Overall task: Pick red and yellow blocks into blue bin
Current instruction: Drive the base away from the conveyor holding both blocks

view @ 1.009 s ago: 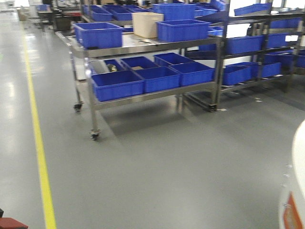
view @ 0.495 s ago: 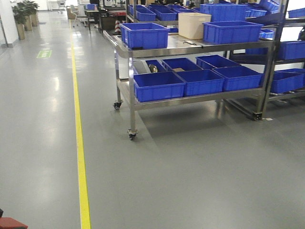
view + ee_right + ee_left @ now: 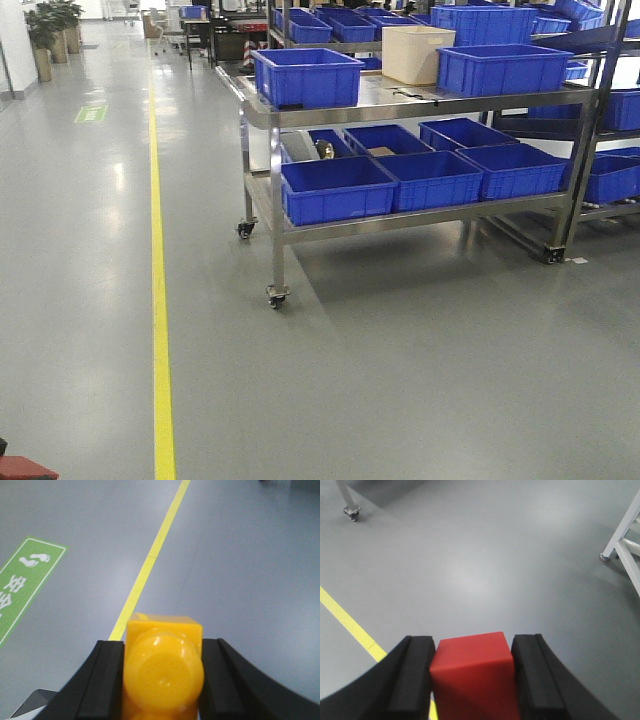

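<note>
Presently the red block (image 3: pixel 471 675) is clamped between the black pads (image 3: pixel 415 680) of the left gripper (image 3: pixel 472 647), above grey floor (image 3: pixel 470 555) and a yellow line (image 3: pixel 350 622). The yellow brick (image 3: pixel 164 670), one stud toward the lens, is gripped likewise by the right gripper (image 3: pixel 164 647), near a green footprint sign (image 3: pixel 25 580). Ahead, a wheeled steel cart (image 3: pixel 277 240) is seen, loaded with blue crates (image 3: pixel 335 190) and a cream tub (image 3: pixel 417 52).
</note>
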### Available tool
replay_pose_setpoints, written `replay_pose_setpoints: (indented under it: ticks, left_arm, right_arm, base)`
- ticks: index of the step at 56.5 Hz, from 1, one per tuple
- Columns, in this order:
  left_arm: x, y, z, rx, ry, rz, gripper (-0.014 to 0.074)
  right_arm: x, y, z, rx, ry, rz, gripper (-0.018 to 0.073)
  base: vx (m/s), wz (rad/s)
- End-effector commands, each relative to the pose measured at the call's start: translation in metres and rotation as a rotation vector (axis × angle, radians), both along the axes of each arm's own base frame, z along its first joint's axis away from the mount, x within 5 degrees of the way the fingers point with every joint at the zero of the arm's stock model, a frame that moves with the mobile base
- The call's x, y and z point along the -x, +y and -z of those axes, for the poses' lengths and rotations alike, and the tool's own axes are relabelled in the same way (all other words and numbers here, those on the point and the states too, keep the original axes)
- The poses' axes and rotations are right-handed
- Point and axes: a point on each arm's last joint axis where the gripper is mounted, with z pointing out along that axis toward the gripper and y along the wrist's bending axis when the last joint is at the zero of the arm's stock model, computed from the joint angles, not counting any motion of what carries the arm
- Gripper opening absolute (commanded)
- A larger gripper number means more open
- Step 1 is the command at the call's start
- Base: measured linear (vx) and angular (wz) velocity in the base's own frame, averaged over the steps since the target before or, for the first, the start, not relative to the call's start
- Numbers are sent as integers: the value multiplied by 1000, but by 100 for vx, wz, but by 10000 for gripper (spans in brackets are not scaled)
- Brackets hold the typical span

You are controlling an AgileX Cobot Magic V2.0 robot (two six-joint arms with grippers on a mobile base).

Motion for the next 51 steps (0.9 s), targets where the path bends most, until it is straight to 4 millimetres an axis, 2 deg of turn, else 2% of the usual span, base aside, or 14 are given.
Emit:
replay_pose_setpoints:
  ticks: [1,51]
  left_arm:
    - [-1,-1,-14,54,-79,6,234]
    - [0,-1,-13,49,-72,6,234]
  right_arm:
    - [-3,1,-13,-33,-83,7,297]
    - [-2,1,-13,-32,-81,6,297]
  base:
    - [36,-15]
    - [41,-19]
